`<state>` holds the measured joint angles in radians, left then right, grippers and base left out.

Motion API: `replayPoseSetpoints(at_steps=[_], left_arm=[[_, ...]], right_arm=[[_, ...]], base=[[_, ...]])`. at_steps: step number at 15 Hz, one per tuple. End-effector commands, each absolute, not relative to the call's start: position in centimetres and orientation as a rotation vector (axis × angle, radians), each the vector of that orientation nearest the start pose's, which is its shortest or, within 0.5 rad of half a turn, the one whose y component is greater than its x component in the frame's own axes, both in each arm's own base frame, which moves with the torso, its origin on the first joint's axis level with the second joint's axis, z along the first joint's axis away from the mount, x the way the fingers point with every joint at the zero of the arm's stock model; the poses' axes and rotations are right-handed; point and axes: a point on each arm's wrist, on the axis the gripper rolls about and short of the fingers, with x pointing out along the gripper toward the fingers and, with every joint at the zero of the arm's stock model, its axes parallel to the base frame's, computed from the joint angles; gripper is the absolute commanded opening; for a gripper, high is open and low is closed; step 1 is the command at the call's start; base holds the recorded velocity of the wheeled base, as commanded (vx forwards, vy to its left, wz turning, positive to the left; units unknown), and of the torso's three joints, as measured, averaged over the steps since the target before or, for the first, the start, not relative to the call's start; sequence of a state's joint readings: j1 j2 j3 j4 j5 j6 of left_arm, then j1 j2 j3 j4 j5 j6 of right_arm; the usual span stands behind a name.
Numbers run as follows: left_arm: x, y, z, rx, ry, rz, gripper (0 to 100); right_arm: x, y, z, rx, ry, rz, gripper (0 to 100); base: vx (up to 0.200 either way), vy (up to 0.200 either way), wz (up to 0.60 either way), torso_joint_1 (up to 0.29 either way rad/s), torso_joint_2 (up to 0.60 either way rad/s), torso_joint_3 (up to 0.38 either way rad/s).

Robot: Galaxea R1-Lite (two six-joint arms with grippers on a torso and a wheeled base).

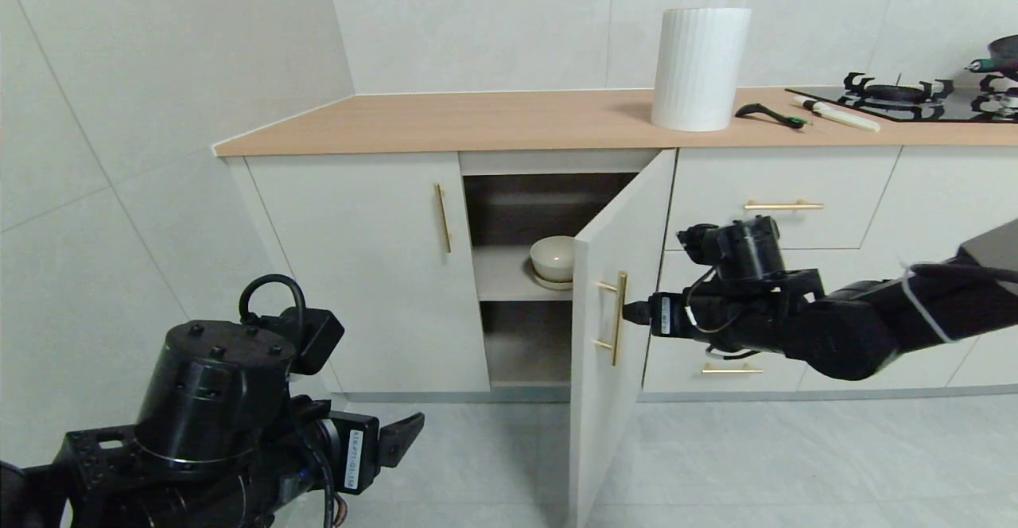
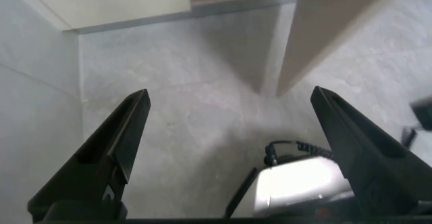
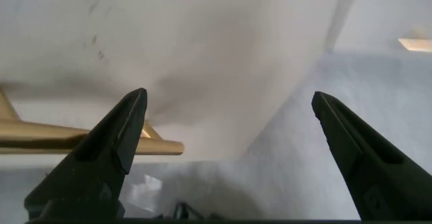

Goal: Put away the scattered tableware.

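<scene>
Left gripper (image 2: 229,102) held low, jaws spread wide. Right gripper (image 3: 229,99) extended forward at mid-height, jaws likewise wide apart.

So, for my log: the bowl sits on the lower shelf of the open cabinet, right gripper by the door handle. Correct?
No: the head view shows the bowl on the upper shelf, not the lower. The cabinet is open, and the right gripper is by the door handle.
</scene>
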<state>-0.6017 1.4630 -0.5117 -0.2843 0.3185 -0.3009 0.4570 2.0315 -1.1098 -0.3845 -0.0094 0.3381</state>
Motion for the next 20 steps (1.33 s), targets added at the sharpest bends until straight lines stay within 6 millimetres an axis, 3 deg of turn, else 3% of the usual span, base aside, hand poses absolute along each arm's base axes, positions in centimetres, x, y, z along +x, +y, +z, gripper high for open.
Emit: replayPoseSetpoints(at_steps=[1, 4, 10, 17, 20], left_arm=[[17.8, -11.3, 13.9, 0.004, 0.621, -0.176, 100], [17.7, -11.3, 13.7, 0.02, 0.626, -0.179, 100], [17.8, -11.2, 13.6, 0.026, 0.634, -0.175, 100], [17.8, -11.2, 13.6, 0.028, 0.625, -0.16, 100], [17.7, -11.1, 13.7, 0.035, 0.619, -0.142, 100]], right_arm=[[37.4, 19.1, 9.6, 0.177, 0.612, 0.35, 100], [38.0, 19.4, 8.3, 0.171, 0.631, 0.345, 100], [38.1, 19.4, 8.4, 0.174, 0.628, 0.345, 100], [39.2, 20.2, 7.6, 0.186, 0.549, 0.259, 100], [41.6, 21.1, 6.9, 0.278, 0.483, 0.121, 100]], base=[[0.0, 0.0, 0.0, 0.0, 0.0, 0.0], [0.0, 0.0, 0.0, 0.0, 0.0, 0.0], [0.0, 0.0, 0.0, 0.0, 0.0, 0.0], [0.2, 0.0, 0.0, 0.002, 0.0, 0.002], [0.067, 0.0, 0.0, 0.002, 0.0, 0.001]])
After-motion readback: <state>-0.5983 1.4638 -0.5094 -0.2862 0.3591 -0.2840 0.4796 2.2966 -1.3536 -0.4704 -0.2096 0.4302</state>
